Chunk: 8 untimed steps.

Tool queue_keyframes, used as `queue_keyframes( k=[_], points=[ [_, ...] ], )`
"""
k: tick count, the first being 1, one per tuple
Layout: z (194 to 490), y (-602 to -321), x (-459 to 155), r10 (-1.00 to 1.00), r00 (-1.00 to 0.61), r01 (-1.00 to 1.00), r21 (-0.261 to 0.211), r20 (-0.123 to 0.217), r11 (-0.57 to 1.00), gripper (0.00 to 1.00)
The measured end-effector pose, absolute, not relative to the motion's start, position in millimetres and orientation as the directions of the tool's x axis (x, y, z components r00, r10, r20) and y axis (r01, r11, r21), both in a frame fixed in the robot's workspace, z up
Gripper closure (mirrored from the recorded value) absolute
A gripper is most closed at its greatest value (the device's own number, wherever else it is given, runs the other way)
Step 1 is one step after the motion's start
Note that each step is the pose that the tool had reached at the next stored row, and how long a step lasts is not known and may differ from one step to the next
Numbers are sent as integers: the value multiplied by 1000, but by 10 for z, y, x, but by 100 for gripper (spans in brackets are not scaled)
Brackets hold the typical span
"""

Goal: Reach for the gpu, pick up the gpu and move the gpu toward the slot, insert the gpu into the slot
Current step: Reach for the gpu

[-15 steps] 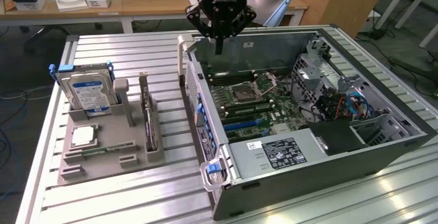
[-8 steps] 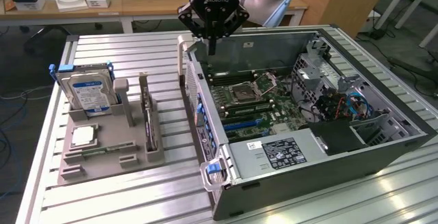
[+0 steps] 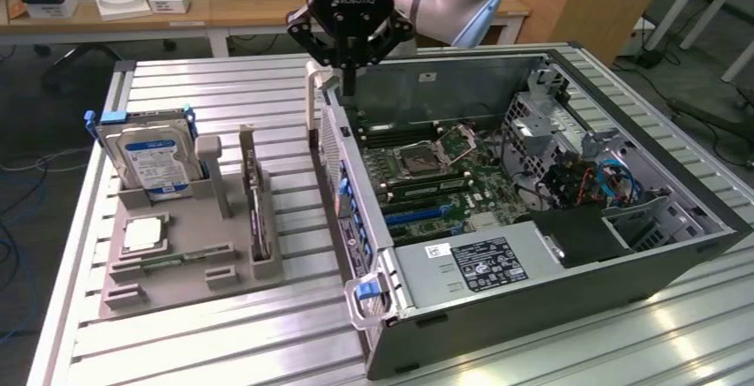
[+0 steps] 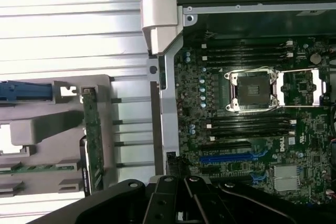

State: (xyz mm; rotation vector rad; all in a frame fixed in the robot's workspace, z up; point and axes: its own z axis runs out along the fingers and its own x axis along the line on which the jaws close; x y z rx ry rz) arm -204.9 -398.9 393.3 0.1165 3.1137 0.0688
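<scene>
- Gripper (image 3: 348,84) is hovering clenched over the rear wall of the computer case (image 3: 659,253), grasping nothing.
- The gpu (image 3: 256,214) is standing on its long edge in the grey holder (image 3: 177,267), near the hard drive (image 3: 147,161) and well apart from the gripper.
- By its look, the card is likely handling as light and stiff yet fragile, with exposed components and a delicate contact edge.
- Pinching across its thin faces, along the bare upper edge near the middle, is looking safest.
</scene>
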Motion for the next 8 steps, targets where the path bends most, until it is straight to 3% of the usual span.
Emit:
queue_keyframes(
  k=[8],
  points=[
    [3932, -3988, -2350, 75, -997, 74, 45, -23, 996, 90]
  ],
)
